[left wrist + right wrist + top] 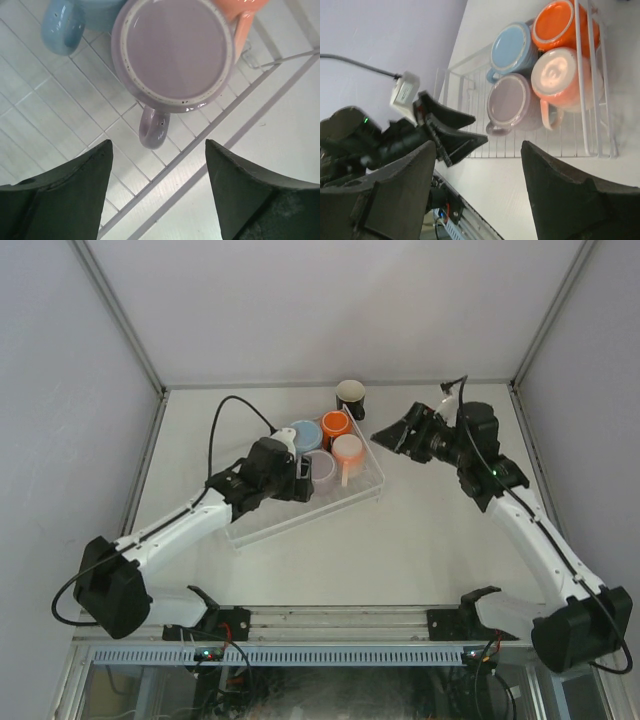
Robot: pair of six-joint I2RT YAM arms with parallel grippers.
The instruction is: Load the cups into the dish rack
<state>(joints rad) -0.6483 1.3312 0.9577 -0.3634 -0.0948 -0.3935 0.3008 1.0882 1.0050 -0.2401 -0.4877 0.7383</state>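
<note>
The dish rack [262, 520] lies tilted mid-table. Upside down in its far end stand the light blue cup [305, 434], the orange cup [335, 427], the lilac cup [322, 470] and the peach-pink cup [347, 450]. The black cup [351, 397] with a cream inside stands upright on the table beyond the rack. My left gripper [304, 478] is open and empty over the rack, just short of the lilac cup [175, 50] and its handle [153, 127]. My right gripper [384, 436] is open and empty, right of the rack and short of the black cup. The right wrist view shows the four racked cups [510, 102].
The rack's near half [300, 510] holds nothing. White enclosure walls [330, 300] stand at the back and sides of the table. The left arm's cable [225, 415] loops above the table's left part.
</note>
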